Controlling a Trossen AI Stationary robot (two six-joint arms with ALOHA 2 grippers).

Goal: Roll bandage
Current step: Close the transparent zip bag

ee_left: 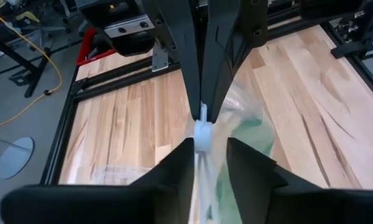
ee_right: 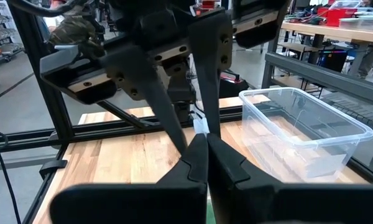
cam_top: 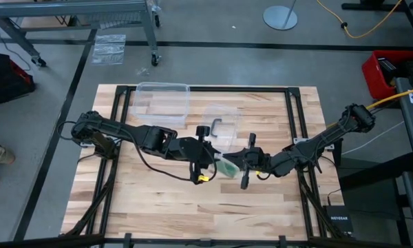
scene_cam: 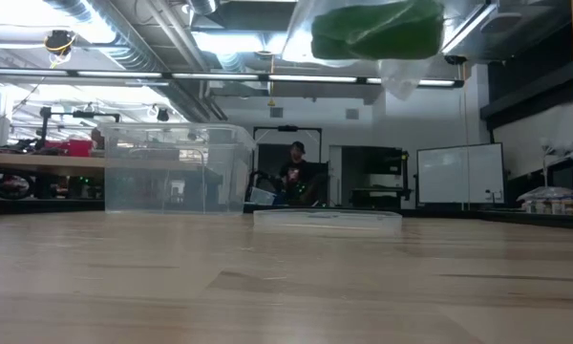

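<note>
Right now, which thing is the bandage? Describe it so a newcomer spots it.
Start at the wooden table, then go to its middle, where the two dark grippers meet. Between them hangs a clear plastic bag with the bright green cloth bandage inside. The clear plastic bin and lid nearby hold nothing green.

The bright green soft cloth bandage [scene_cam: 377, 29] hangs up off the table inside a clear plastic bag [scene_cam: 401, 72], showing at the top of the low view, right of centre, as a compact, slightly flattened green lump with the bag's loose film sagging below it. From above it sits near the centre of the frame, a small pale-green patch [cam_top: 226, 166] over the wooden boards. In the left wrist view the green [ee_left: 248, 140] shows through crinkled clear film in the lower middle. Whether it is tightly rolled cannot be told.
</note>
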